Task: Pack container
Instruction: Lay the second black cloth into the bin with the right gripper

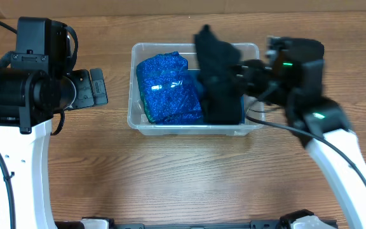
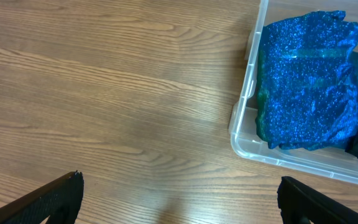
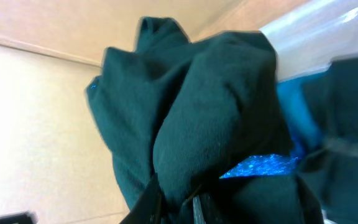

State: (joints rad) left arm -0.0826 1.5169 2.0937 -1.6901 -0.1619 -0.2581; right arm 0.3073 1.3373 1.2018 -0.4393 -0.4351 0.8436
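The clear plastic container (image 1: 138, 124) sits mid-table; its near-left corner shows in the left wrist view (image 2: 244, 134). A sparkly blue cloth (image 1: 167, 89) fills its left half and shows in the left wrist view (image 2: 309, 87). A dark teal cloth (image 1: 218, 76) hangs over the right half, bunched up above the rim. My right gripper (image 3: 178, 202) is shut on the dark teal cloth (image 3: 210, 124), coming in from the right of the container. My left gripper (image 2: 179, 199) is open and empty over bare table, left of the container.
The wooden table (image 1: 183, 178) stretches in front of and beside the container. The left arm's body (image 1: 37, 83) stands at the left. The right arm (image 1: 323, 127) reaches in from the right.
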